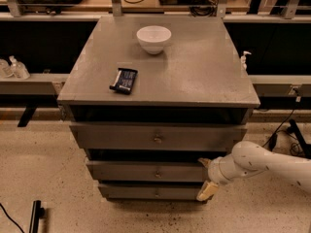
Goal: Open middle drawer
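The grey cabinet (pixel 194 81) has three drawer fronts. The middle drawer (pixel 131 171) is the second one, with a small round knob (pixel 158 174) at its centre. It sits slightly further forward than the lowest drawer (pixel 136 192) and further back than the top drawer (pixel 121 137). My gripper (pixel 204 177) comes in from the right on a white arm (pixel 257 161). It is at the right end of the middle drawer's front, well to the right of the knob. It is open, with one tan fingertip above the drawer front and one below.
A white bowl (pixel 153 38) and a dark flat packet (pixel 124 80) lie on the cabinet top. A small bottle (pixel 244 59) stands behind the right edge. Cables (pixel 284 130) run on the floor at right. A black object (pixel 36 213) lies on the floor at lower left.
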{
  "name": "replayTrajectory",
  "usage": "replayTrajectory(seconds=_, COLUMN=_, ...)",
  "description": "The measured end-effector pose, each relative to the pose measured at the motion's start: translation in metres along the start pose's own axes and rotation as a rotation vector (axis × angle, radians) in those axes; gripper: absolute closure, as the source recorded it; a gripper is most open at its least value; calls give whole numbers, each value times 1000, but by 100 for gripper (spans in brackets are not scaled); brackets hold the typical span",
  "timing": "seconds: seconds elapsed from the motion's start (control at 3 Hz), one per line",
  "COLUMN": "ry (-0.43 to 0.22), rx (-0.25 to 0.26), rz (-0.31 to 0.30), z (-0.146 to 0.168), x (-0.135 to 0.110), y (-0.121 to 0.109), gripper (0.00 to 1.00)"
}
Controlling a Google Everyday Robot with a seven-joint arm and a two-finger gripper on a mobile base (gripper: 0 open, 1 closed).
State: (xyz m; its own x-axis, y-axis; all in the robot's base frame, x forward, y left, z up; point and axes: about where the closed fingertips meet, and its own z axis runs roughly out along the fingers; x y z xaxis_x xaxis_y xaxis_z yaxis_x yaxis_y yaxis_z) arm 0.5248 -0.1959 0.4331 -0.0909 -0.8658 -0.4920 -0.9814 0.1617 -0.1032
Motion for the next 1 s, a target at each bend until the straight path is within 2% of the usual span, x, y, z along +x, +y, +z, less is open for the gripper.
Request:
replayTrajectory(seconds=0.33, ry=3, rx=-21, rz=-12, z=-1, x=-1, y=7, gripper=21)
replayTrajectory(seconds=0.67, ry=-12, rx=-77, rz=-6, z=-6, x=2, y=25, gripper=28)
replayTrajectory(seconds=1.0, ry=-34, rx=-139, rz=-31, z=-25, x=-12, y=51, gripper=21)
